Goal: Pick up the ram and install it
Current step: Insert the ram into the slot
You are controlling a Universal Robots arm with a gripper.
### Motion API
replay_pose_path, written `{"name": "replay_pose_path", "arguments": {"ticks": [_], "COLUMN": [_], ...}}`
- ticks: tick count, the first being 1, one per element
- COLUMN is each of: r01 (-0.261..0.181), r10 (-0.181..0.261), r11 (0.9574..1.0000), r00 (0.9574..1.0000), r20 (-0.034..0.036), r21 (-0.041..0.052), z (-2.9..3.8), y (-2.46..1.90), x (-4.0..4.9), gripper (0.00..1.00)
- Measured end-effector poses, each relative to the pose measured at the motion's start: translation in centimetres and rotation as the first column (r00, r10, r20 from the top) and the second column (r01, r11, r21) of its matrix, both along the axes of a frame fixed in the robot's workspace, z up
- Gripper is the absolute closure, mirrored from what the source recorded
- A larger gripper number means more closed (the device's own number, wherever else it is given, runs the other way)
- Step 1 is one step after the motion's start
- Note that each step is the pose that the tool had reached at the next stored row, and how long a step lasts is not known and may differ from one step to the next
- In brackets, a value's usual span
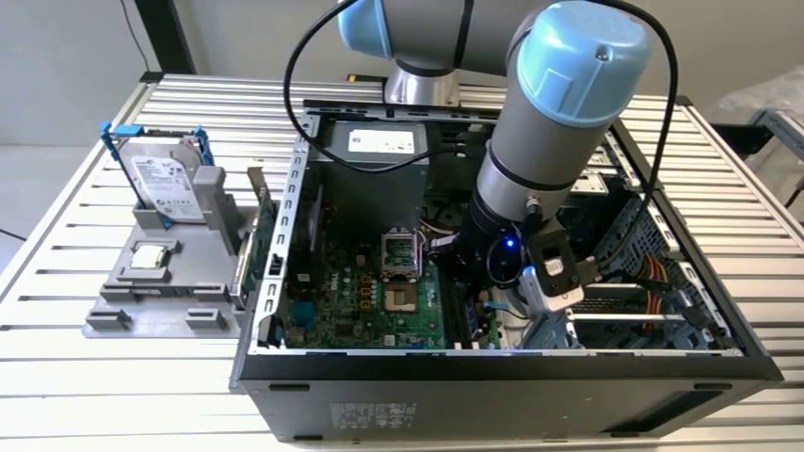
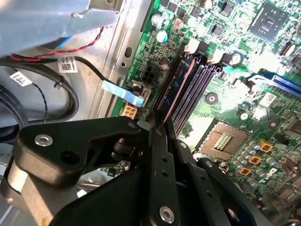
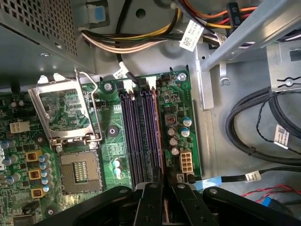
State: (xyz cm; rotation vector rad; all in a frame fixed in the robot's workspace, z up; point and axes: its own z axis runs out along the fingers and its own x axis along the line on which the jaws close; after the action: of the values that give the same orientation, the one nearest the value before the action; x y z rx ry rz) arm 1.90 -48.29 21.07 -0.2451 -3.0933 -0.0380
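**RAM held over the memory slots inside the case**

You have the arm (image 1: pixel 553 132) reaching down into the open computer case (image 1: pixel 503 363), which sits on the slatted counter (image 1: pixel 75 377). In the exterior view the gripper (image 1: pixel 484 282) is low over the green motherboard (image 1: pixel 364 301), toward the exterior view's right of the open processor socket (image 1: pixel 397 252).

In both wrist views your jaws are clenched on the ram (image 2: pixel 181 77), gripping it near its middle. The stick stands on edge and runs lengthwise along the row of memory slots (image 3: pixel 138 136), lined up with the outermost slot, beside the small capacitors and the white power connector (image 3: pixel 186 165). In the first wrist view the ram (image 3: pixel 159 134) shows as a thin edge rising from between the fingers (image 3: pixel 151 205). You cannot tell from these views whether it is fully seated.

On the counter to the exterior view's left, a grey holder (image 1: pixel 164 282) carries the hard drive (image 1: pixel 166 184) in its blue frame and the small processor chip (image 1: pixel 151 254).
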Motion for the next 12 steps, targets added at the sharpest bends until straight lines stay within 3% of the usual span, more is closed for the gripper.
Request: {"name": "replay_pose_path", "arguments": {"ticks": [12], "r01": [0.0], "r10": [0.0], "r11": [1.0], "r00": [1.0], "r20": [0.0], "r21": [-0.0029], "z": [0.0], "y": [-0.01], "x": [-0.01], "gripper": [1.0]}}
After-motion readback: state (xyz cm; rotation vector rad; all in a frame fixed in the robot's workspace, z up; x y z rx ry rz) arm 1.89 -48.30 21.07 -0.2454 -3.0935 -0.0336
